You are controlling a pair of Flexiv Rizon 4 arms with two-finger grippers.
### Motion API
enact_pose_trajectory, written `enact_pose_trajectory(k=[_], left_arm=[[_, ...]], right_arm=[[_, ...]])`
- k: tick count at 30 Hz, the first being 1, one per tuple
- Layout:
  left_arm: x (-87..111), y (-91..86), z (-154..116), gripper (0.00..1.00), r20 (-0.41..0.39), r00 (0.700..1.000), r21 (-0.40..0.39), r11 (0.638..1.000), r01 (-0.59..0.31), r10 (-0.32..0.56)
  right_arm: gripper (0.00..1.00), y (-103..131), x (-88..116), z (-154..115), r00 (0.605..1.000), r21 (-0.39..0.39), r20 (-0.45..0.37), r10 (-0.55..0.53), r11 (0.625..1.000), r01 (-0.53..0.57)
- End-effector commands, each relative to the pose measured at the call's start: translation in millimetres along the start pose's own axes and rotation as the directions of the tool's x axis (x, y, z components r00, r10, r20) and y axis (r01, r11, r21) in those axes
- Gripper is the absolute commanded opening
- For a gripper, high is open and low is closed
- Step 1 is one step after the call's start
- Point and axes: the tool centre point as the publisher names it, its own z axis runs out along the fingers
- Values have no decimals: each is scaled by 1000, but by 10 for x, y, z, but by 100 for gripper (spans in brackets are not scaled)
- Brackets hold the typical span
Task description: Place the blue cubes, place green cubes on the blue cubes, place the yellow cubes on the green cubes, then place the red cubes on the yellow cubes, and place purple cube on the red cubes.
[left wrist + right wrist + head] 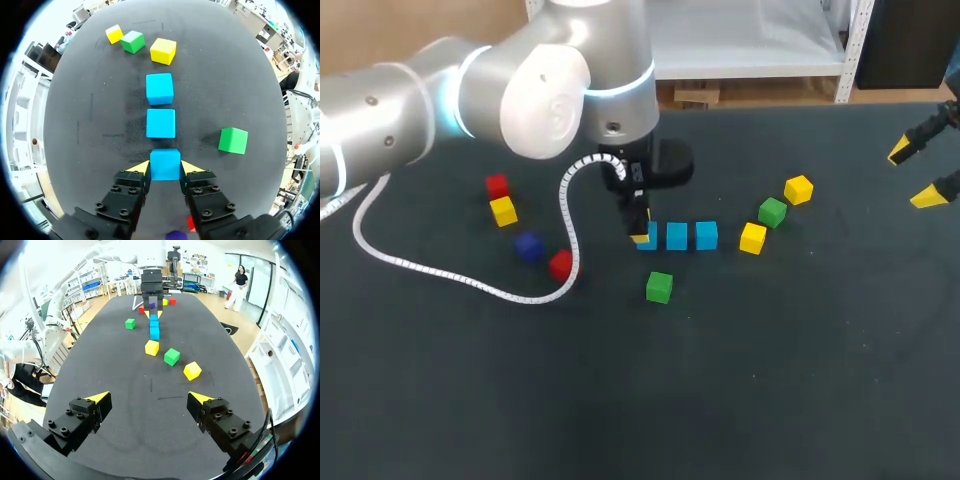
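Note:
Three light blue cubes lie in a row on the dark table. My left gripper (640, 232) (165, 169) is opening around the blue cube (165, 159) at the row's left end, which rests on the table. The other two blue cubes (677, 236) (707, 235) sit to its right, small gaps between them. A green cube (659, 287) lies just in front of the row. A second green cube (772, 212) and two yellow cubes (753, 238) (799, 189) lie to the right. My right gripper (915, 173) (150, 399) hangs open at the far right, nothing between its fingers.
At the left lie a red cube (497, 186) with a yellow cube (503, 211) touching it, a purple cube (528, 247) and another red cube (560, 265). The left arm's white cable (440, 272) loops over the table near them.

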Motion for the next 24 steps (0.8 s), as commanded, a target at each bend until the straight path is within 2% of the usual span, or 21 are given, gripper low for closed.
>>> enact_pose_trajectory(k=[1,10,24], left_arm=[[-1,14,7,42,-2,1000,9,1000,-3,3],[-9,19,10,50,-3,1000,10,1000,-4,4],[-8,126,41,48,-10,1000,2,1000,-8,8]], right_arm=[[100,-6,2,3,1000,-1,2,-1,1000,1],[100,-6,2,3,1000,-1,2,-1,1000,1],[100,-6,2,3,1000,-1,2,-1,1000,1]])
